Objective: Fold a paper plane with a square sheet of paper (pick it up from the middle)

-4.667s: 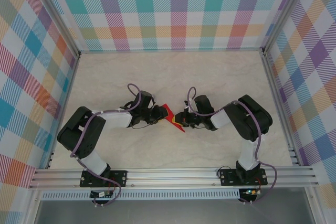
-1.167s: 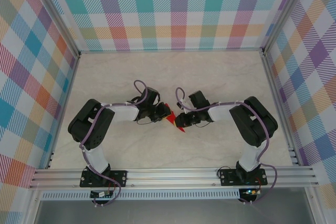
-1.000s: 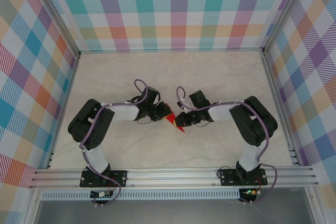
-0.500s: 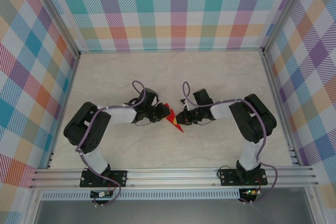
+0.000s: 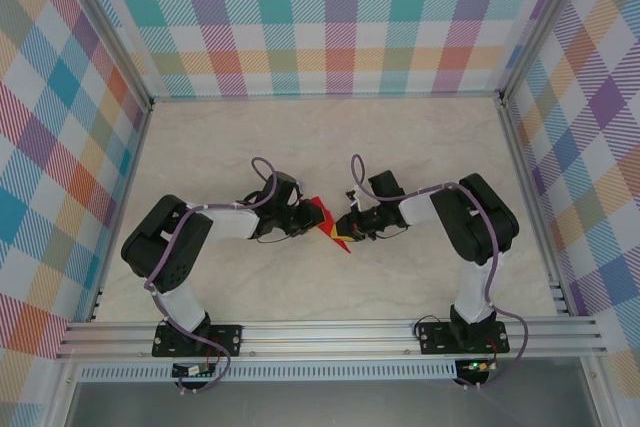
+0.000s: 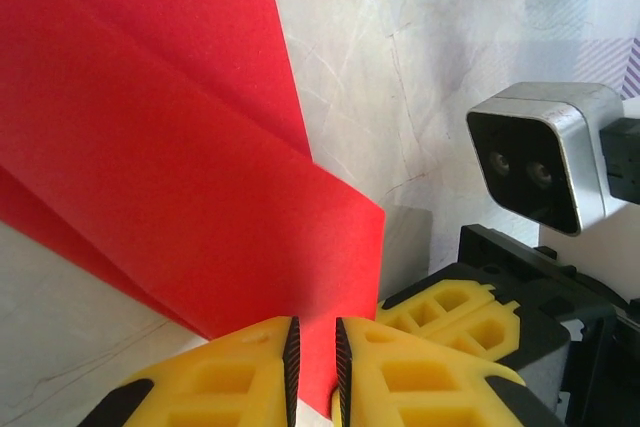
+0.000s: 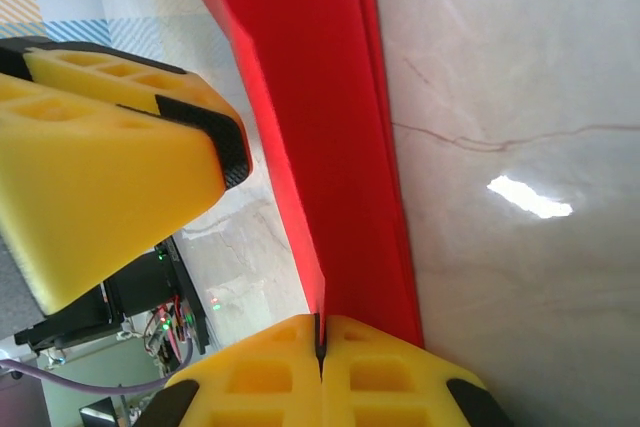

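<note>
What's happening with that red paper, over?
Left gripper partly open over red paper. Right gripper shut on it. Paper partly folded. No obstruction seen.

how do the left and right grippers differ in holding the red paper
The left gripper has an open jaw gap over the folded red paper; the right gripper has jaws pressed flush on a thin edge. The left is open at the paper's left side, the right grips its right side. Both are yellow, but only the right pinches the paper.

The red paper (image 6: 150, 147) looks matt; the marbled tabletop (image 7: 520, 97) smooth, faintly glossy.
</note>
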